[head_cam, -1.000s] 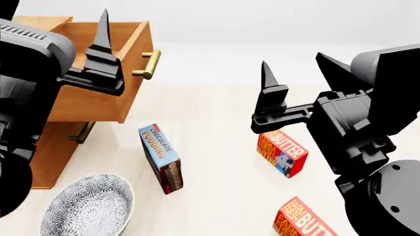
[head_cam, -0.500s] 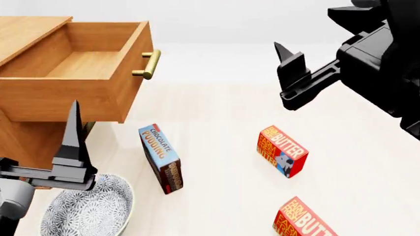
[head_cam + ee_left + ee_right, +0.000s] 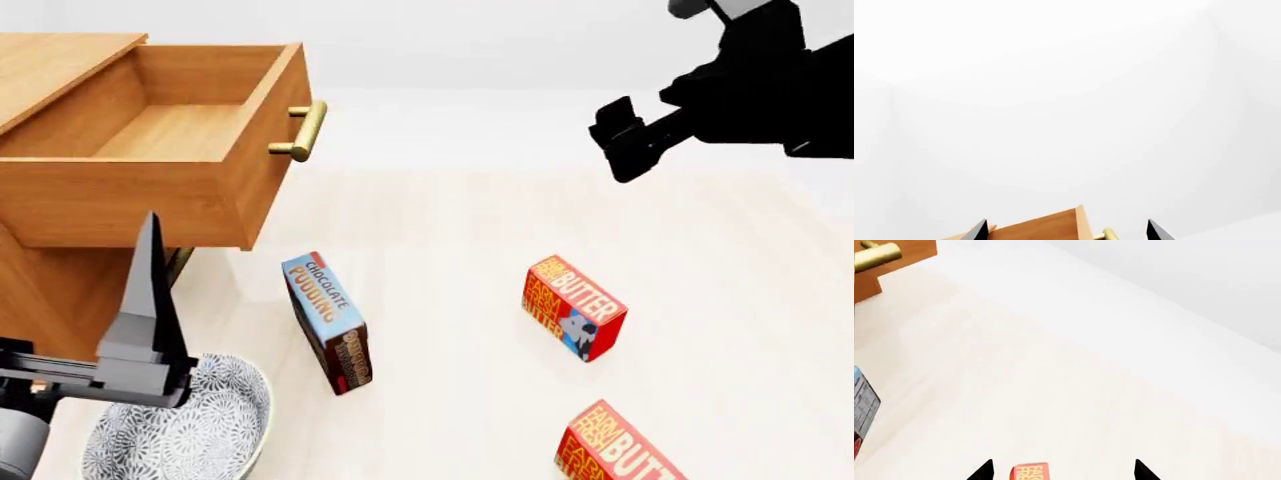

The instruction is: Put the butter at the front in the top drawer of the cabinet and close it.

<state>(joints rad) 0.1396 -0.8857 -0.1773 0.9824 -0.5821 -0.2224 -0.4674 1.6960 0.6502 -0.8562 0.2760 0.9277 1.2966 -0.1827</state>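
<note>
Two butter cartons lie on the pale floor. The butter at the front point(image 3: 617, 452) is cut off by the head view's near edge, and the other carton point(image 3: 575, 308) lies farther back. The cabinet point(image 3: 54, 290) stands at the left with its top drawer point(image 3: 160, 205) pulled out and nothing in it; its brass handle point(image 3: 306, 130) faces right. My left gripper point(image 3: 1067, 233) is open, low beside the cabinet, with one finger point(image 3: 146, 300) rising before the drawer front. My right gripper point(image 3: 625, 140) hangs high at the right, open and holding nothing. A butter carton's end point(image 3: 1029, 473) shows below it.
A blue chocolate pudding box point(image 3: 328, 322) stands on edge between the cabinet and the butter cartons. A patterned bowl point(image 3: 200, 440) sits at the near left by my left gripper. A lower drawer's handle point(image 3: 174, 262) shows under the open drawer.
My left arm dropped from beside the drawer to low by the bowl. My right arm moved from over the far butter carton farther away and to the right. No object moved.
</note>
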